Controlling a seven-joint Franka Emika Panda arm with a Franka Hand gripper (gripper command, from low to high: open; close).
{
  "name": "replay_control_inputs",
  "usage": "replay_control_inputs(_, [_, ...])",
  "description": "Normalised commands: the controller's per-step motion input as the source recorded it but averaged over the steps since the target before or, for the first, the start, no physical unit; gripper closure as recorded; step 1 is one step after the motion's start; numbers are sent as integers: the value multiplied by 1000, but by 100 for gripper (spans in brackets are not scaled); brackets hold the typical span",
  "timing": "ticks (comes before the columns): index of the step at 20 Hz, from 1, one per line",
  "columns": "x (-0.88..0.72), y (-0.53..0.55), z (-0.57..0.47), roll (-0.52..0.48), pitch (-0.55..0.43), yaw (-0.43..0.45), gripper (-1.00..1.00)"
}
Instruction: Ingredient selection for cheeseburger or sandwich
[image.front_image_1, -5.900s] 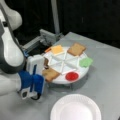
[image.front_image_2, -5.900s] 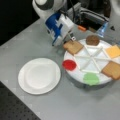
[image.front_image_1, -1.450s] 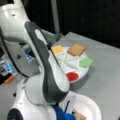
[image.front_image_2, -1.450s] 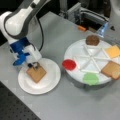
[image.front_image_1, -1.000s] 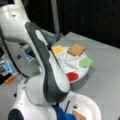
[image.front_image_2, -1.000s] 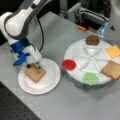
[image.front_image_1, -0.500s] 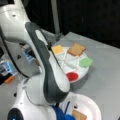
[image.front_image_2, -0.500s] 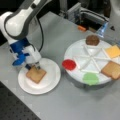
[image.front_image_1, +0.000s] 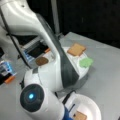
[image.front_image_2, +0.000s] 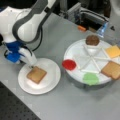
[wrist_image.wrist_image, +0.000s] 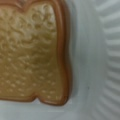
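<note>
One tan toast square (image.front_image_2: 36, 74) lies flat on the white plate (image.front_image_2: 51, 83), and it fills the wrist view (wrist_image.wrist_image: 32, 55). My gripper (image.front_image_2: 31, 64) hangs at the toast's far left corner, just over the plate. On the divided tray (image.front_image_2: 75, 53) at a front view's right sit the brown patty (image.front_image_2: 92, 40), yellow cheese (image.front_image_2: 113, 51), a second toast square (image.front_image_2: 112, 70), the green leaf (image.front_image_2: 90, 78) and the red disc (image.front_image_2: 69, 64). No stacked cheeseburger or sandwich is in view. My arm hides much of the tray in a front view (image.front_image_1: 82, 72).
An orange piece (image.front_image_2: 81, 28) and grey equipment (image.front_image_2: 87, 15) stand behind the tray. A blue-lit device (image.front_image_1: 6, 70) sits at a front view's left. A dark perforated surface (image.front_image_2: 15, 110) borders the table at a front view's bottom left.
Since 5.9 s ago my gripper has carried a toast square from the tray over to the white plate. Over the last 1.4 s it has moved sideways and down.
</note>
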Motion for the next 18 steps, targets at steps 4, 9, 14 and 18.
replay_control_inputs(4, [-324,517,514,-416,85,-45,-100])
replay_control_inputs(9, [-458,501,340,-232,-32,-107,-100])
replay_control_inputs(14, [-666,480,158,-106,-35,-99,-100])
replay_control_inputs(18, [-848,650,172,-85,-14,-138,-100])
